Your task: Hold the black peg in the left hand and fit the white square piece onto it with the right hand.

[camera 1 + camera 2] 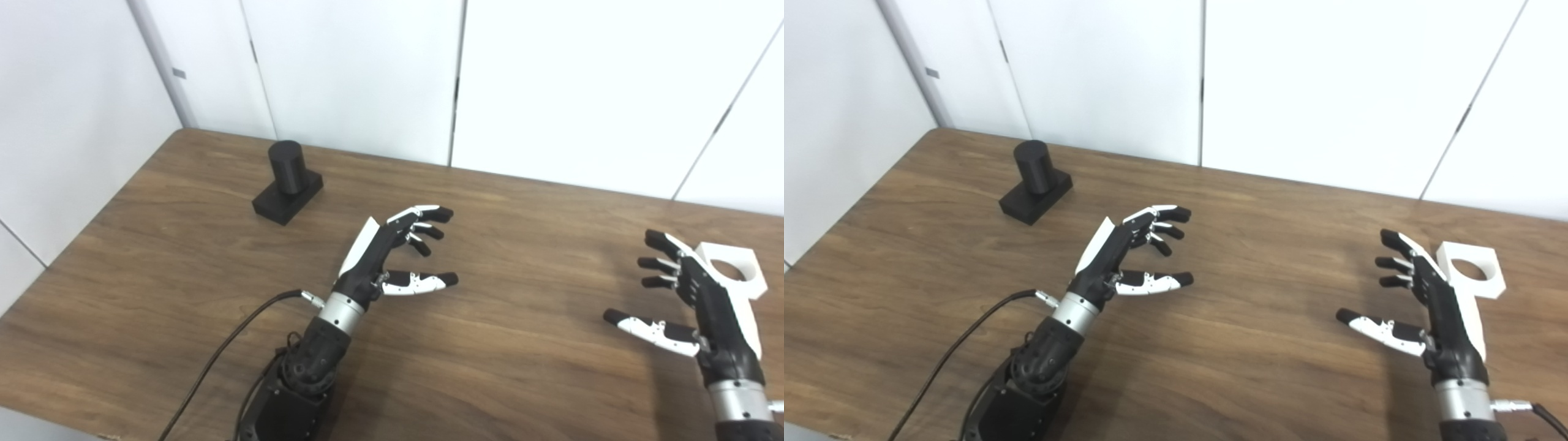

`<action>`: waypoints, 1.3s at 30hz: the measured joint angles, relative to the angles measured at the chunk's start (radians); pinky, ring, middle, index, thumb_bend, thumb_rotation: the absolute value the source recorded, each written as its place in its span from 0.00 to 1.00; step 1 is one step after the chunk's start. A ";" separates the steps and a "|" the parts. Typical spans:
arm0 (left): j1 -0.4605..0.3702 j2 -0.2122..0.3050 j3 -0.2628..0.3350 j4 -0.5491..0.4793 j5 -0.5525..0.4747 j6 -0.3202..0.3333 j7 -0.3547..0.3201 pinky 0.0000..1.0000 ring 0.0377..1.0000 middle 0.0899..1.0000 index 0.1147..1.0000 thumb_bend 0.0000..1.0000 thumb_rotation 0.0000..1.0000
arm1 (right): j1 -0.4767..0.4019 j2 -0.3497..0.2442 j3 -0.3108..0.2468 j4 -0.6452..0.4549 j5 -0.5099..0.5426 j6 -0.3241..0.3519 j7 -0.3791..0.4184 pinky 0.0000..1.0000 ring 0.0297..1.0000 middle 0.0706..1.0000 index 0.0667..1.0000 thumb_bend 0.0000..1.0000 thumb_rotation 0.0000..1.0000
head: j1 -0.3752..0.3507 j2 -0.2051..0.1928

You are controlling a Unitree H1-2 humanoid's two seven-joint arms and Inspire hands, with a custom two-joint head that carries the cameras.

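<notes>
Black against the brown wooden table (184,257), your peg (286,182) stands upright at far left. Your left hand (392,257) hovers mid-table, fingers spread, empty. At right, your right hand (692,300) is likewise spread, just beside the white square piece (738,269) lying flat.

The table (184,257) under me is dark brown wood with a streaked grain, and the wall panels (355,73) behind it are plain white with thin dark seams. The peg (286,166) and its rectangular base are matte black all over, while the square piece (1475,269) with the round hole is plain white. My left hand (392,254) and my right hand (1421,306) are both black with white plates, black fingertips and silver wrist rings, and a black cable (233,343) runs to my left wrist.
</notes>
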 measured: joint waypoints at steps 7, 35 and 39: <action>-0.007 -0.014 -0.011 0.037 0.031 -0.015 0.028 0.53 0.66 0.74 0.72 0.73 0.13 | 0.001 0.005 -0.006 -0.037 0.021 0.043 0.010 0.64 0.76 0.83 0.81 0.66 0.00 | 0.040 -0.043; -0.021 -0.030 0.003 0.017 0.161 -0.020 0.157 0.55 0.69 0.72 0.67 0.75 0.06 | 0.008 0.004 -0.001 -0.085 -0.010 0.076 0.033 0.59 0.71 0.80 0.80 0.66 0.00 | 0.051 -0.065; -0.040 -0.010 0.015 -0.042 0.160 -0.016 0.150 0.57 0.69 0.72 0.67 0.76 0.02 | 0.008 0.005 -0.002 -0.092 -0.010 0.086 0.034 0.57 0.71 0.81 0.80 0.65 0.00 | 0.057 -0.068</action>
